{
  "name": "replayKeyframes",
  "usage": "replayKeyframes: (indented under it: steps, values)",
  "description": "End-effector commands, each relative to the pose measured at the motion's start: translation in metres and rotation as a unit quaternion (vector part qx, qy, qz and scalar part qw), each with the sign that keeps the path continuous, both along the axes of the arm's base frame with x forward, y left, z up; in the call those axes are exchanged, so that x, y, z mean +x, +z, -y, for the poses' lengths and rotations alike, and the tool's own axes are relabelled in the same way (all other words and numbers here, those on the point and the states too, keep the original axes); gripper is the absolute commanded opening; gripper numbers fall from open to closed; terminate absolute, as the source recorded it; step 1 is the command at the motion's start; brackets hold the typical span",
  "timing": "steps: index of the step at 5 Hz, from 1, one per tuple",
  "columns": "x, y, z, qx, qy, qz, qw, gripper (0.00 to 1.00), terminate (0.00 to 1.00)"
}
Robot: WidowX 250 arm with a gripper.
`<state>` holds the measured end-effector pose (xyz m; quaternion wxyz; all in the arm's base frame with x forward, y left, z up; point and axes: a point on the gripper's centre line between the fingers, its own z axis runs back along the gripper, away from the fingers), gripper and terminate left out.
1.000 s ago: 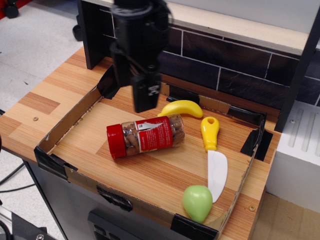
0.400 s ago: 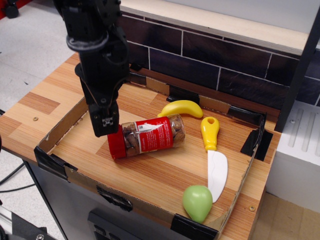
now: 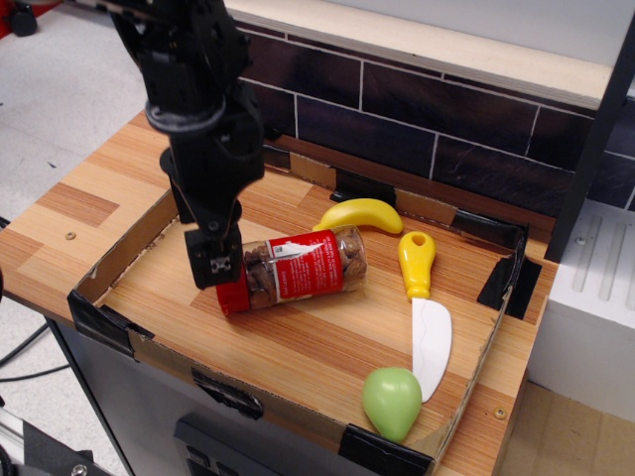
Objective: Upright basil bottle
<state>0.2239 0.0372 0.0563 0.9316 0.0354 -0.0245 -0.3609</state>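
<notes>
Wooden tray (image 3: 327, 347), basil bottle (image 3: 293, 269) lying sideways, gripper (image 3: 215, 266) at its lid, grip state unclear

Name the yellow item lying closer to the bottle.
The banana, right behind the bottle by its base. The knife, yellow only at the handle, lies farther right.

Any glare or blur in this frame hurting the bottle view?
In observation.image: even, soft light; mild sheen on the basil bottle, label readable; the black end effector covers its red lid end, lacks detail; the arm above is slightly blurred.
</notes>
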Motion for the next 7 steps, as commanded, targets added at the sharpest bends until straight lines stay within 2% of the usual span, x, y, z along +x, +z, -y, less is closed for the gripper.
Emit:
replayKeyframes:
  steps: [1, 3, 6, 7]
  values:
    - [0.018, -0.013, -0.001, 0.007, -0.007, 0.006, 0.9999, 1.00, 0.00]
    - [0.013, -0.032, 0.000, 0.020, -0.017, -0.022, 0.9994, 1.00, 0.00]
    - [0.007, -0.046, -0.001, 0.027, -0.020, -0.016, 0.9993, 1.00, 0.00]
    - [0.006, -0.049, 0.001, 0.022, -0.022, -0.014, 0.9994, 0.00, 0.00]
